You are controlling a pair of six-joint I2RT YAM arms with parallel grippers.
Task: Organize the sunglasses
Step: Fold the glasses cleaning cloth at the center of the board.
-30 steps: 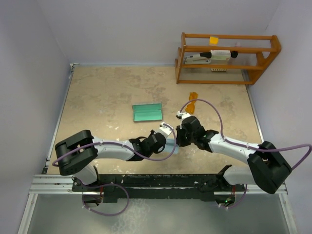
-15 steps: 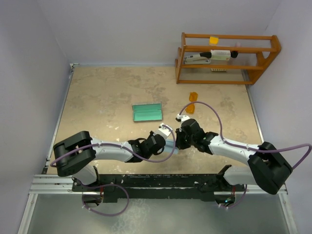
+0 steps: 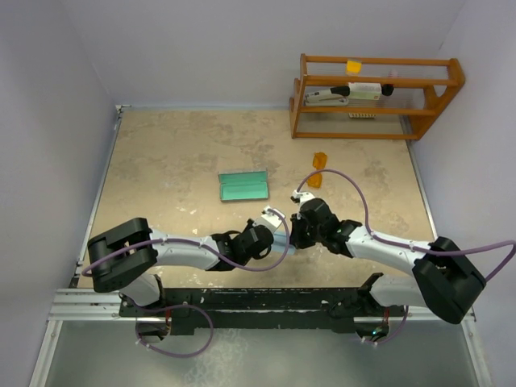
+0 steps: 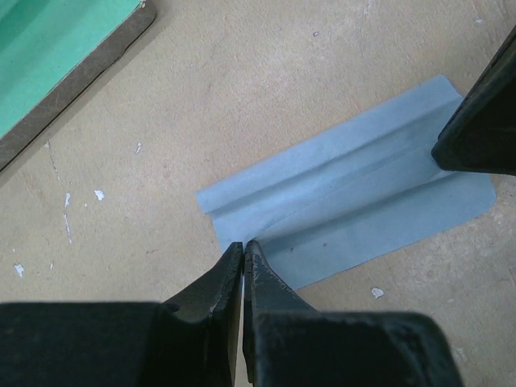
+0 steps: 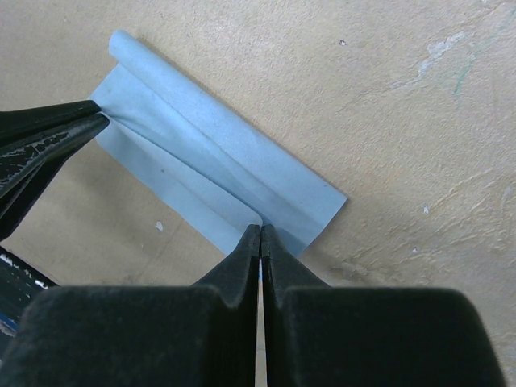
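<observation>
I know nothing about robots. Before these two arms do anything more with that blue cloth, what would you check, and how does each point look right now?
1. Left pincer closed on the edge of the cloth: ok.
2. Right pincer closed on the opposite edge: ok.
3. Cloth lying flat: not ok, a raised fold runs along it between the pincers.
4. Case open, green lining up: ok.
5. Sunglasses apart from both pincers: ok, they lie beyond the right pincer.
6. Each grip firm enough to lift the cloth: cannot tell.
</observation>
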